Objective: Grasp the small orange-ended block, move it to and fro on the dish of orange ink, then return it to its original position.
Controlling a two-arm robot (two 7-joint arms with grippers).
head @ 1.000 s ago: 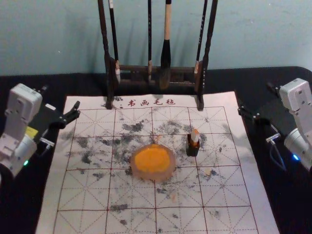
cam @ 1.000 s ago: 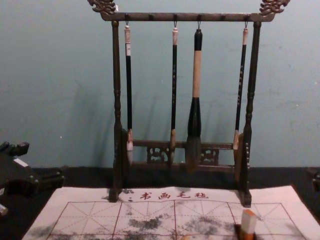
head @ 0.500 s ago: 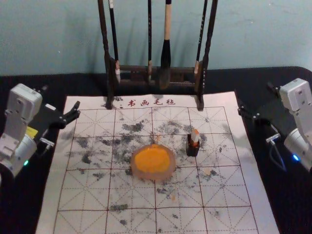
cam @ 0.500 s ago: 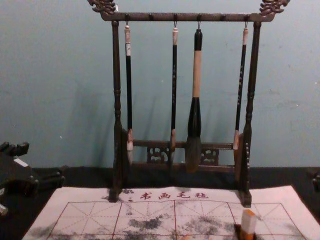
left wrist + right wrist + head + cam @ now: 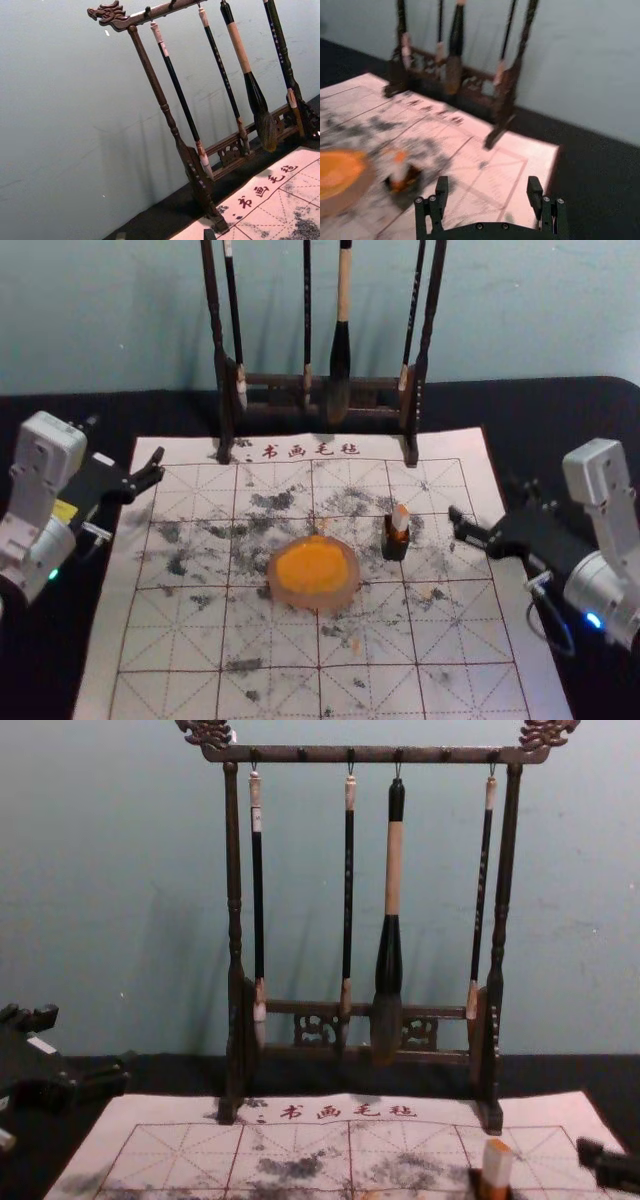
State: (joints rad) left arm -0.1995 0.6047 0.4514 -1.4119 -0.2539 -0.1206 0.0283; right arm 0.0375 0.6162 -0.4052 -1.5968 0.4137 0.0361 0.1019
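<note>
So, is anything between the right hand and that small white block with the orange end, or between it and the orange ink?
Nothing visible stands between the right hand and the block. Towards the round dish of orange ink, only the small black holder around the block's base is in the way.

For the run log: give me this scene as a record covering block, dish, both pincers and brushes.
Block: upright in the dark holder, ungrasped
Dish: left of the block, orange ink inside
Right pincer: open, empty, right of the holder
Left pincer: open, empty, by the mat's far left corner
Brushes: four, hanging from the rack
</note>
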